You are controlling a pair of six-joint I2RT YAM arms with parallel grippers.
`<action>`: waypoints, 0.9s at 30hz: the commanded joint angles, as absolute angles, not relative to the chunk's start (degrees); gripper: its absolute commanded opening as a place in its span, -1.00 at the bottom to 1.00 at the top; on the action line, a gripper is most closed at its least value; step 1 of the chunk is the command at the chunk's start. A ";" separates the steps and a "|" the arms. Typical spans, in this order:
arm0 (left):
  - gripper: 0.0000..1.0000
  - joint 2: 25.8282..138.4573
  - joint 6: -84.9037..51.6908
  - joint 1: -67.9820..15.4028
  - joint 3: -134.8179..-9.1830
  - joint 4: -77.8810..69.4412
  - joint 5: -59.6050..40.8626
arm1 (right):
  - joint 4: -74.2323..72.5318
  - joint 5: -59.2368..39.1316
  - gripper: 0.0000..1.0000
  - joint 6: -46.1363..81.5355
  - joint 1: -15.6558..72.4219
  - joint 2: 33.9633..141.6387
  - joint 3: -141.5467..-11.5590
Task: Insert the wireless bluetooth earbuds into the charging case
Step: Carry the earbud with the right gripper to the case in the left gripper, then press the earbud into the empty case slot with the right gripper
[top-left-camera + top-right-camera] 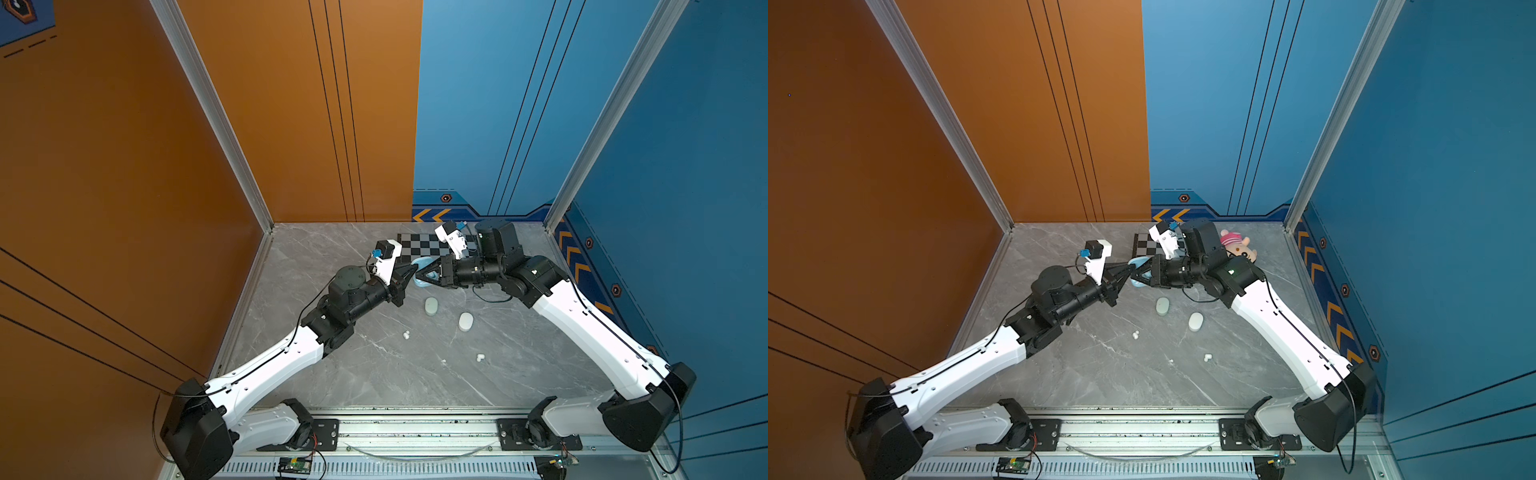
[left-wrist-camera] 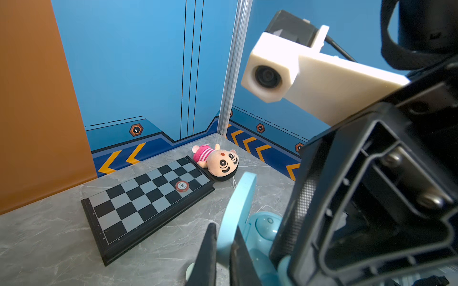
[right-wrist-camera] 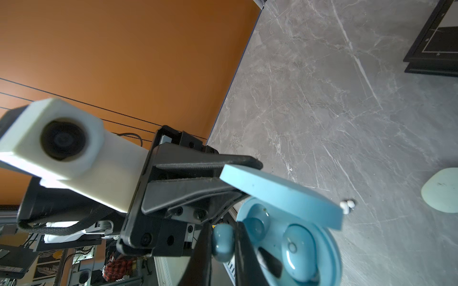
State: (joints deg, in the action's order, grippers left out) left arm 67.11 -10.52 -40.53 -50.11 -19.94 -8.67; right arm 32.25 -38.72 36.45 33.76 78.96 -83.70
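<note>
Presently, left gripper (image 2: 224,231): clenched; lid (image 2: 244,190) is pinched.
Right gripper (image 3: 222,229): clenched; 1 blue earbud (image 3: 223,244) is held.
Empty socket (image 3: 255,226) of charging case (image 3: 330,250): just beside earbud.

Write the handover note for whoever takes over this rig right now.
Left pincer: shut on the lid of the blue case, keeping it open.
Right pincer: shut on a blue earbud, beside the case's rim.
Done: the second blue earbud sits in its socket; the other socket looks empty.
Left: seat the held bud and close the lid. Two closed cases and loose white earbuds lie on the table.
</note>
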 commanded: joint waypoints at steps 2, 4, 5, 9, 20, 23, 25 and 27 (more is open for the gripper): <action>-1.00 66.63 -9.85 -41.22 -52.01 -20.79 -10.37 | 30.59 -36.39 -0.77 36.98 33.79 80.07 -83.53; -1.00 66.45 -9.84 -41.24 -51.79 -20.66 -10.29 | 30.57 -36.21 -0.77 36.87 33.71 79.99 -83.48; -1.00 66.32 -9.77 -41.21 -51.78 -20.61 -10.29 | 30.60 -36.08 -0.77 36.87 33.65 79.93 -83.28; -1.00 66.27 -9.67 -41.30 -51.77 -20.31 -10.31 | 30.50 -35.77 -0.77 36.66 33.27 79.72 -82.38; -1.00 66.66 -9.68 -41.32 -52.36 -20.23 -10.27 | 30.42 -35.09 -0.62 36.47 33.11 79.04 -80.56; -1.00 66.51 -9.58 -41.34 -52.16 -20.22 -10.11 | 30.41 -34.33 -0.45 36.29 32.97 78.29 -80.68; -1.00 66.45 -9.58 -41.35 -52.04 -20.25 -9.90 | 30.42 -33.91 -0.34 36.21 32.51 77.83 -80.86; -1.00 66.36 -9.58 -41.37 -52.03 -20.21 -9.84 | 30.41 -33.58 -0.28 36.30 31.96 77.41 -81.21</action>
State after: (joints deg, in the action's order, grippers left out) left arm 67.11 -10.09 -40.80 -50.17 -17.78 -9.26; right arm 30.09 -36.16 36.47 33.04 78.85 -81.62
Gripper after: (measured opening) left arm 0.106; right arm 0.351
